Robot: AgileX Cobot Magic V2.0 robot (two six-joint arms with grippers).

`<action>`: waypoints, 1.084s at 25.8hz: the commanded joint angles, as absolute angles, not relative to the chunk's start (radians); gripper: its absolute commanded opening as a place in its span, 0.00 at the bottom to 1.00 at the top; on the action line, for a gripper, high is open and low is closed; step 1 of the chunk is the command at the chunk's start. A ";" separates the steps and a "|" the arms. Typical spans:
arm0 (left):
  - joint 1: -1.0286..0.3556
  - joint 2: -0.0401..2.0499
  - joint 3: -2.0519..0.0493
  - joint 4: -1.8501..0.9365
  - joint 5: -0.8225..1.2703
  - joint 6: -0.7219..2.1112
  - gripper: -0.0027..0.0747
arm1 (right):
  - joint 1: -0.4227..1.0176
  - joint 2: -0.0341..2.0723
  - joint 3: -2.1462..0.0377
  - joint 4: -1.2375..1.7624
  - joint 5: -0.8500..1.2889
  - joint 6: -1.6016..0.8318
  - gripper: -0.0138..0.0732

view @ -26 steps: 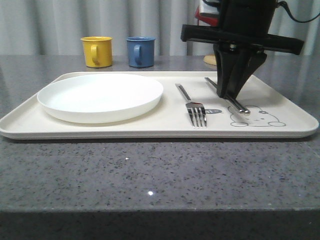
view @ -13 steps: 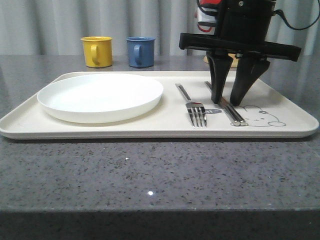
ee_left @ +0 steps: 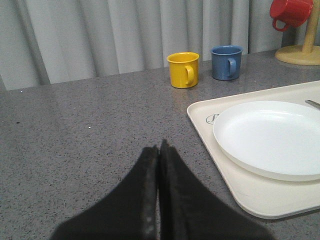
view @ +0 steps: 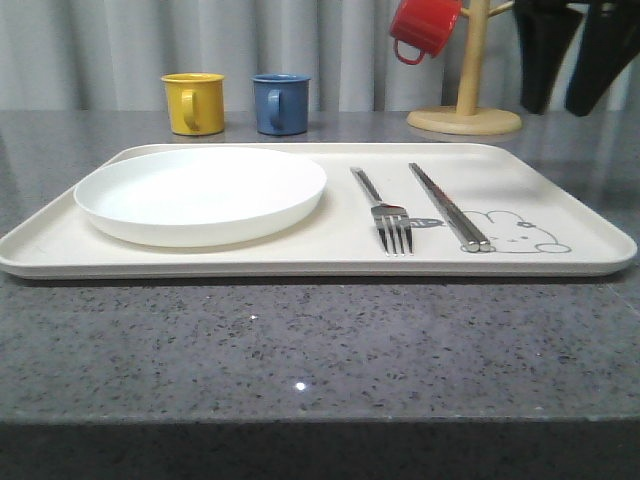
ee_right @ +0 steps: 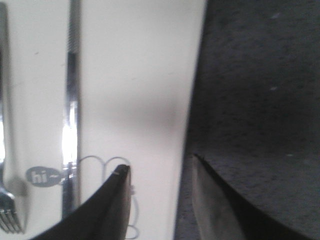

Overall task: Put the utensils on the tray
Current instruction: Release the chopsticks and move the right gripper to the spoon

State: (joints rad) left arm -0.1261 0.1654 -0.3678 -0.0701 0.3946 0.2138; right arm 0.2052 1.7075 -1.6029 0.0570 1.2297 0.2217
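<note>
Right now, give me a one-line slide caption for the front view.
Plate, fork and chopsticks lie on the tray; right gripper, fingers apart, hangs above its far right corner.

From the front I get soft, even light, seemingly from overhead, with a small glint on the speckled bench [view: 300, 385] and bright streaks along the fork [view: 385, 215] and chopsticks [view: 448, 207]. The plate [view: 200, 195] is nearly blown out white. My right wrist picture is blurred and smeared, with glare on the chopsticks and a grey shadow across the tray [ee_right: 145, 115].

front view low, level, wrist views closer, sharing tray [view: 560, 262]
</note>
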 commanded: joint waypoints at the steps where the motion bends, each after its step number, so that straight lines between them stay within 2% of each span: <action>1: -0.124 0.175 -0.396 -0.080 0.313 0.206 0.01 | 0.103 1.632 -1.630 0.040 1.279 0.154 0.54; 6: -0.124 0.175 -0.396 -0.080 0.313 0.206 0.01 | -0.075 1.633 -1.630 0.041 1.302 0.059 0.54; 10: -0.124 0.175 -0.396 -0.080 0.313 0.206 0.01 | -0.163 1.654 -1.630 0.042 1.297 -0.011 0.54; 25: -0.124 0.175 -0.396 -0.080 0.313 0.206 0.01 | -0.180 1.833 -1.630 0.074 1.269 -0.029 0.54; 28: -0.124 0.175 -0.396 -0.080 0.313 0.206 0.01 | -0.180 1.845 -1.630 0.074 1.265 -0.030 0.48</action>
State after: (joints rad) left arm -0.1261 0.1654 -0.3678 -0.0701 0.3946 0.2138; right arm -0.1759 1.8889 -1.6029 0.0692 1.2358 -0.0140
